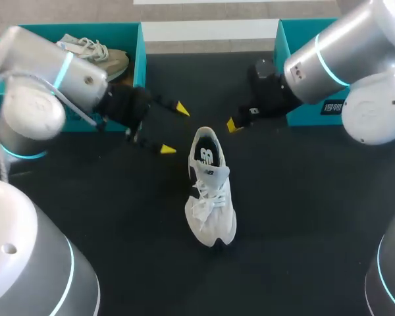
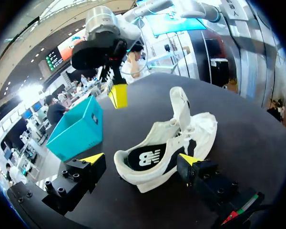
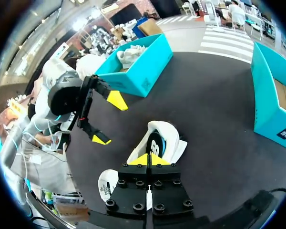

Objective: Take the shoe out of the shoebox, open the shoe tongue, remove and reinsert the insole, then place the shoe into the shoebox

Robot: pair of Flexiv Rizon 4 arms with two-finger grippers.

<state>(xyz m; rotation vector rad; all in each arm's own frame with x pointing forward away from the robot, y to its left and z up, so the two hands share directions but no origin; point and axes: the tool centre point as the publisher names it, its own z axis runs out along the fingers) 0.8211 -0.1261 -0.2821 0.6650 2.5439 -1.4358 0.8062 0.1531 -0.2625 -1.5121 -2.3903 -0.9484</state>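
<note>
- Two teal boxes stand at the far edge of the black table (image 1: 303, 210): the left shoebox (image 1: 139, 59) and the right shoebox (image 1: 280, 41), well apart from each other.
- Between them, nearer to me, the white shoe (image 1: 210, 191) stands on its sole out on the table, in neither box. Its heel points toward the boxes and its toe toward the robot's base.
- From the left wrist I see its tongue (image 2: 179, 101) lifted up and away from the opening, and the dark insole (image 2: 145, 157) lying inside.
- The left gripper (image 1: 174, 128) sits just beside the heel on the left, its fingers spread wide. The shoe lies ahead of them, and neither yellow tip touches it as far as I can see.
- The right gripper (image 1: 232, 124) is near the heel on the other side with its fingers pressed together and nothing between them (the right wrist view shows the two tips meeting). The tip does not touch the shoe.
- A second shoe (image 1: 95, 52), pale with a tan sole, lies in the left shoebox.
- The right arm hides most of the right shoebox from above.
</note>
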